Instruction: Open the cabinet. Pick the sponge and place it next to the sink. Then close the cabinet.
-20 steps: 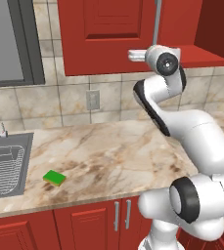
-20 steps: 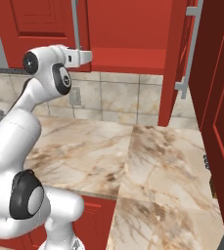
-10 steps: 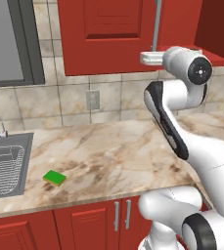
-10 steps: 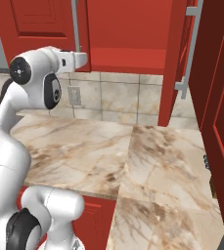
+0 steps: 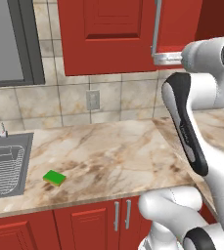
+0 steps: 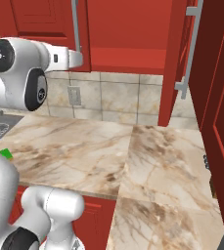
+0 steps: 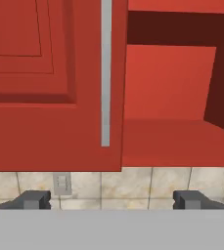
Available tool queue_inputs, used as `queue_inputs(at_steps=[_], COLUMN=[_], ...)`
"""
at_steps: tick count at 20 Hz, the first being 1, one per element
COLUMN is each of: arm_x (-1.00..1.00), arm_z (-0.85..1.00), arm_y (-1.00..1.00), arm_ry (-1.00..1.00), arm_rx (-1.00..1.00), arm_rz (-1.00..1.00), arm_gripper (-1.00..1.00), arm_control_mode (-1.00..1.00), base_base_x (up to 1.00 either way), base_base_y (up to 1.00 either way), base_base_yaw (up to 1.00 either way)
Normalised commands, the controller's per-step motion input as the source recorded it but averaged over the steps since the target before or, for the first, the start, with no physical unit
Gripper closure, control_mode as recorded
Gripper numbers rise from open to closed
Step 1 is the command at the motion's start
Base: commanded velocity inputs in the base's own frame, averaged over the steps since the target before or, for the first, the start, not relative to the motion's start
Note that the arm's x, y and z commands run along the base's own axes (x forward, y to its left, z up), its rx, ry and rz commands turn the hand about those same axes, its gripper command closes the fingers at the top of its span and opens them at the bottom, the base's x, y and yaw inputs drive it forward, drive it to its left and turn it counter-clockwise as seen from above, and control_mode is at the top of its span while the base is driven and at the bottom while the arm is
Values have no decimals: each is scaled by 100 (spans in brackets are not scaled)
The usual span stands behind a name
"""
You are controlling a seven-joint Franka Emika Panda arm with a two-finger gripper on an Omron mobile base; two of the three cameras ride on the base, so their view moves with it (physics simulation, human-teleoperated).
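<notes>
The sponge [image 5: 54,177], green over yellow, lies flat on the marble counter a little right of the sink [image 5: 8,146]; a corner of the sponge [image 6: 6,154] peeks out beside my arm. The cabinet [image 5: 108,34] has its left door shut, with the long silver handle [image 7: 105,73] at that door's edge. Its right door [image 6: 176,58] is swung open, baring the red interior [image 7: 167,97]. My gripper [image 7: 112,200] is open with nothing between its fingertips [image 7: 33,199]. My gripper [image 5: 156,59] hovers in front of the cabinet, near the lower end of the left door's handle. The same gripper [image 6: 80,59] is high above the counter.
The open door's edge and handle [image 6: 189,49] jut out over the counter on the right. A tall red panel [image 6: 216,97] closes the far right side. A wall outlet [image 5: 92,99] sits in the tiled backsplash. A dark window [image 5: 6,39] is above the sink.
My arm has drawn the gripper back from the cabinet's front, and the jaws have spread a little wider. The sponge has stayed put on the counter.
</notes>
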Motion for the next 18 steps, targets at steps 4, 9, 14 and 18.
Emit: queue_inputs(at_steps=[4, 9, 14, 18], arm_x=[-90, -100, -100, -100], arm_z=[0, 0, 0, 1], arm_y=[-4, -7, -18, -13], arm_ry=[18, 2, -17, -21], arm_rx=[1, 7, 12, 12], arm_rz=[0, 0, 0, 0], arm_gripper=[-100, -100, -100, -100], arm_control_mode=[-100, -100, -100, -100], base_base_x=[0, 0, 0, 0], base_base_y=[0, 0, 0, 0], base_base_yaw=[0, 0, 0, 0])
